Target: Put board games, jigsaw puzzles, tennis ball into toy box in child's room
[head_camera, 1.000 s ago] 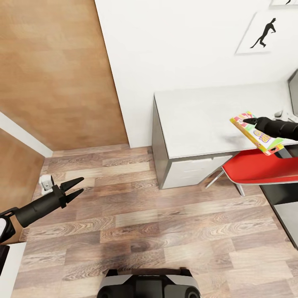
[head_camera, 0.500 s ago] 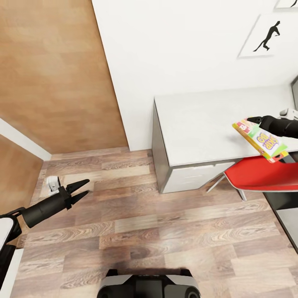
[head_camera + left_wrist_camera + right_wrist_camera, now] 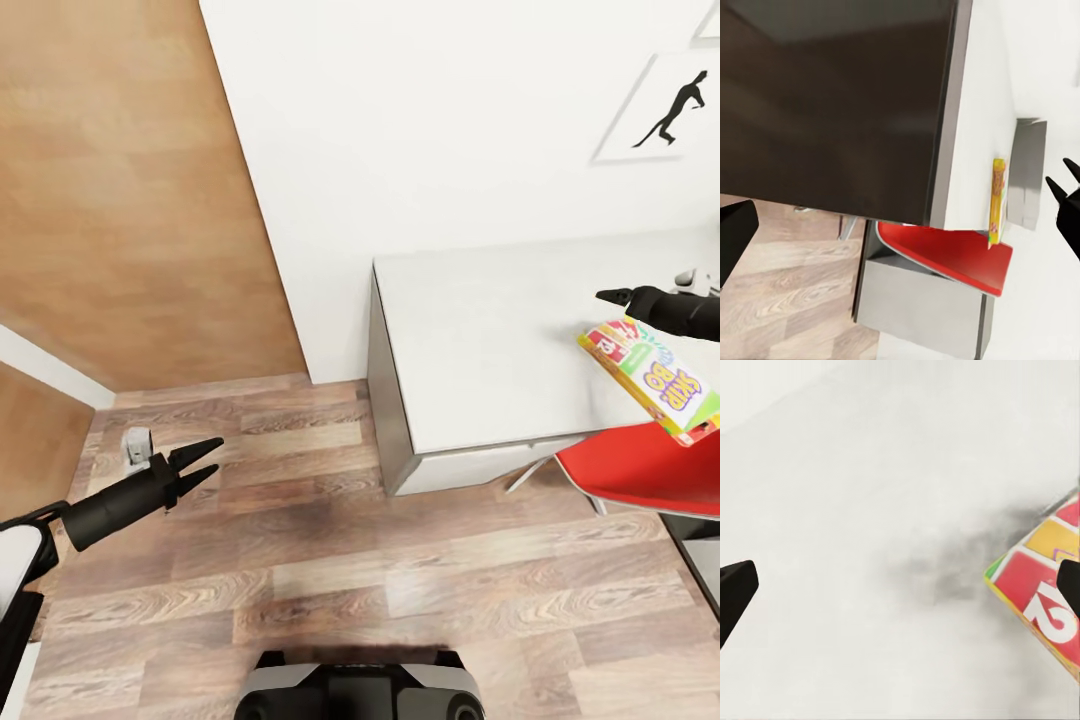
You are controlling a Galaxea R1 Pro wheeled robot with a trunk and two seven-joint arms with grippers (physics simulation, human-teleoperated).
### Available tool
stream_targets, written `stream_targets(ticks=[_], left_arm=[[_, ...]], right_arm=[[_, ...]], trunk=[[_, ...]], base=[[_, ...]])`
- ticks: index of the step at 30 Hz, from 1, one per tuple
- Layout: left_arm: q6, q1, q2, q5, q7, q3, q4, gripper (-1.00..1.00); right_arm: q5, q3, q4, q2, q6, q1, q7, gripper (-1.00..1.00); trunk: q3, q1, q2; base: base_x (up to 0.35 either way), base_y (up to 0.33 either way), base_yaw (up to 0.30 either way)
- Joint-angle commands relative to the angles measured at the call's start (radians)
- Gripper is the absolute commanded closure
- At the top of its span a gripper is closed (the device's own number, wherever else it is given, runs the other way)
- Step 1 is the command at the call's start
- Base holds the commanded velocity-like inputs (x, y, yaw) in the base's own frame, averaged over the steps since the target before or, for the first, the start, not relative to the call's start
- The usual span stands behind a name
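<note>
My right fingers are spread open above the Skip-Bo board game. The box lies on the table below them, sticking out over the near edge and above the red chair. In the right wrist view the box corner sits by one finger, with bare tabletop beneath.

My left fingers are spread, holding nothing, out over the wood floor well away from the table. The small white object just behind them is part of my left arm.

Handling guess: flat cardboard box, light, stiff, printed surface likely a bit slick. I'm not gripping it yet; pinched at one end, it could pivot or slide out if I swing fast. A hold nearer the middle of a long edge would be steadier. It's not fragile, so a short drop into the bin is fine.

The toy box isn't visible here, and the game is still on the table, not yet picked up. I'd carry it along the table, then lower it flat and let go. Silhouette picture on the white wall.
</note>
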Motion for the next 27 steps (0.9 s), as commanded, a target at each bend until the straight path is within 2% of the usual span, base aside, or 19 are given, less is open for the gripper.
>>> stream_targets(ticks=[1,10,16,18,19,21,22,23,24,26,27], left_arm=[[0.004,-0.001,0.000,-0.009,-0.010,0.001,0.000,-1.00],[-0.009,0.015,-0.006,-0.019,-0.010,-0.001,0.001,-1.00],[-0.017,0.044,-0.022,-0.045,-0.011,-0.002,0.001,-1.00],[-0.026,0.057,-0.040,-0.073,-0.013,-0.002,0.001,-1.00],[-0.026,0.057,-0.040,-0.073,-0.013,-0.002,0.001,-1.00],[-0.033,0.070,-0.059,-0.108,-0.014,-0.002,0.002,-1.00],[-0.033,0.070,-0.059,-0.108,-0.014,-0.002,0.002,-1.00],[-0.036,0.075,-0.068,-0.126,-0.014,-0.002,0.002,-1.00],[-0.036,0.075,-0.068,-0.126,-0.014,-0.002,0.002,-1.00],[-0.040,0.083,-0.086,-0.160,-0.015,-0.002,0.002,-1.00],[-0.040,0.083,-0.086,-0.160,-0.015,-0.002,0.002,-1.00]], right_arm=[[0.008,-0.002,0.000,0.000,0.005,-0.001,0.009,-1.00],[0.010,-0.004,0.031,0.000,-0.003,0.008,0.009,-1.00],[0.009,-0.003,0.046,0.001,0.001,0.018,0.011,-1.00],[0.009,-0.004,0.049,0.001,0.002,0.028,0.012,-1.00],[0.009,-0.004,0.049,0.001,0.002,0.028,0.012,-1.00],[0.008,-0.004,0.051,0.001,0.003,0.036,0.013,-1.00],[0.008,-0.004,0.051,0.001,0.003,0.036,0.013,-1.00],[0.008,-0.004,0.051,0.000,0.003,0.038,0.013,-1.00],[0.008,-0.004,0.051,0.000,0.003,0.038,0.013,-1.00],[0.008,-0.005,0.053,0.000,0.002,0.043,0.013,-1.00],[0.008,-0.005,0.053,0.000,0.002,0.043,0.013,-1.00]], trunk=[[-0.001,0.001,-0.001],[-0.001,0.001,-0.001],[0.001,0.001,-0.001],[0.003,0.001,-0.001],[0.003,0.001,-0.001],[0.005,0.001,-0.001],[0.006,0.001,-0.001],[0.007,0.001,-0.001],[0.009,0.001,-0.001],[0.011,0.001,-0.001],[0.012,0.001,-0.001]], base=[[0.307,0.000,0.000],[0.151,0.000,0.000],[0.048,0.000,0.007],[0.026,0.000,0.026],[0.023,0.000,0.026],[0.017,0.000,0.019],[0.015,0.000,0.017],[0.012,0.000,0.014],[0.012,0.000,0.014],[0.008,0.000,0.010],[0.008,0.000,0.009]])
